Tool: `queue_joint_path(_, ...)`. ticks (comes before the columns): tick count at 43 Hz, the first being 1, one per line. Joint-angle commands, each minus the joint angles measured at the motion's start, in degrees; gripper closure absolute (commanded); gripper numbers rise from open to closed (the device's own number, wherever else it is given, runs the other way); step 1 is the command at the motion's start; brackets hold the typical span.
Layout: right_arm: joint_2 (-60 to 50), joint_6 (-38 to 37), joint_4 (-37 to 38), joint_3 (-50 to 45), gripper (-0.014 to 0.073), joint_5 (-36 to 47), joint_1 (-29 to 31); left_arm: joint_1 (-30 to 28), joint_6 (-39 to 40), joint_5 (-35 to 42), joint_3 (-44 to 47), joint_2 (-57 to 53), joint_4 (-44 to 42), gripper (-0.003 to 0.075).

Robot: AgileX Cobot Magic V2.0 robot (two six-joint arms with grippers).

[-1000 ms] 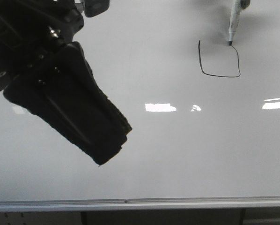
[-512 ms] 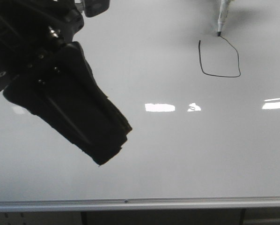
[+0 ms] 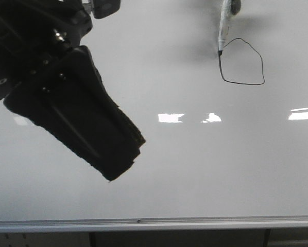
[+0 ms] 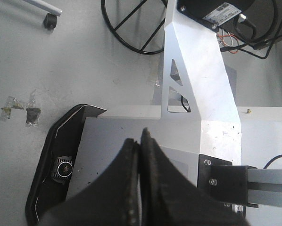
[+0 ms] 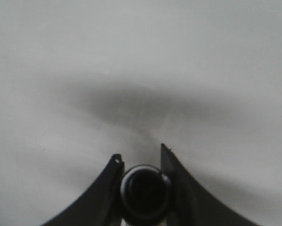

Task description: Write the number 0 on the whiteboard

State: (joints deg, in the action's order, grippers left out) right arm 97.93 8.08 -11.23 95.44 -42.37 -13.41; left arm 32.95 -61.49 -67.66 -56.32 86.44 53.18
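Note:
The number 0 (image 3: 241,82) is a thin black closed loop at the far right of the whiteboard (image 3: 195,175). A white marker (image 3: 224,28) stands with its tip at the loop's upper left corner. My right gripper (image 5: 139,152) is shut on the marker (image 5: 144,193), seen end-on over the whiteboard (image 5: 131,56); in the front view only a dark bit of it shows at the top edge. My left gripper (image 3: 120,164), large and black, hangs over the board's left side. In the left wrist view it (image 4: 140,136) is shut and empty.
The silver frame edge (image 3: 143,222) runs along the board's near side. Bright light reflections (image 3: 170,118) lie across the board's middle and right. The left wrist view shows the robot's white column (image 4: 193,70), black cables (image 4: 131,37) and the grey floor.
The marker has moved left along the top of the figure. The line now runs from the peak down to the upper left corner, closing the loop. The left arm has not moved.

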Motion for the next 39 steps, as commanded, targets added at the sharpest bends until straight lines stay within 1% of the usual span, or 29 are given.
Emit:
queue_joint_path(1, -3.87, 4.71, -5.34, 1.88, 0.0660, -2.15, 0.08, 0.09, 0.24, -0.87, -1.64, -2.06, 3.59, 0.0740)
queue_joint_path(7, -5.87, 14.98, -18.77, 2.22, 0.0658, -11.05, 0.39, 0.09, 0.24, -0.87, -1.64, -2.06, 3.59, 0.0740)
queue_joint_path(9, -6.44, 17.82, -24.37, 2.34, 0.0658, -14.84, 0.56, 0.09, 0.24, -0.98, -1.64, -2.06, 3.59, 0.0740)
queue_joint_path(12, -6.77, 20.36, -29.84, 2.34, 0.0658, -20.11, 1.03, 0.09, 0.24, -1.12, -1.64, -2.06, 3.59, 0.0740)
queue_joint_path(15, -6.77, 21.25, -31.91, 2.34, 0.0658, -25.02, 1.05, 0.09, 0.24, -1.12, -1.64, -2.06, 4.14, 0.0739)
queue_joint_path(18, -6.77, 21.37, -31.91, 2.34, 0.0658, -30.01, 1.05, 0.09, 0.24, -1.21, -1.64, -2.06, 4.41, 0.0738)
queue_joint_path(20, -6.87, 21.36, -32.19, 2.11, 0.0658, -32.23, 1.05, 0.09, 0.24, -1.21, -1.64, -2.06, 4.41, 0.0732)
queue_joint_path(22, -7.46, 21.65, -33.25, 1.10, 0.0658, -32.95, 1.05, 0.09, 0.24, -1.21, -1.64, -2.06, 4.52, 0.0708)
queue_joint_path(24, -8.58, 22.52, -34.56, -0.86, 0.0658, -32.95, 1.05, 0.09, 0.24, -1.21, -1.64, -2.06, 4.80, 0.0665)
queue_joint_path(28, -11.87, 24.70, -37.31, -7.12, 0.0658, -31.88, 1.05, 0.09, 0.24, -1.21, -1.64, -2.06, 6.56, 0.0512)
queue_joint_path(34, -17.59, 27.97, -40.99, -19.02, 0.0658, -30.47, 1.05, 0.09, 0.24, -1.11, -1.64, -2.06, 8.15, 0.0201)
queue_joint_path(37, -19.66, 29.98, -43.09, -24.91, 0.0658, -30.23, 1.05, 0.09, 0.24, -0.87, -1.64, -2.06, 8.64, 0.0108)
queue_joint_path(39, -20.78, 31.46, -45.33, -27.95, 0.0658, -29.79, 1.05, 0.09, 0.24, -0.46, -1.64, -2.06, 9.24, 0.0079)
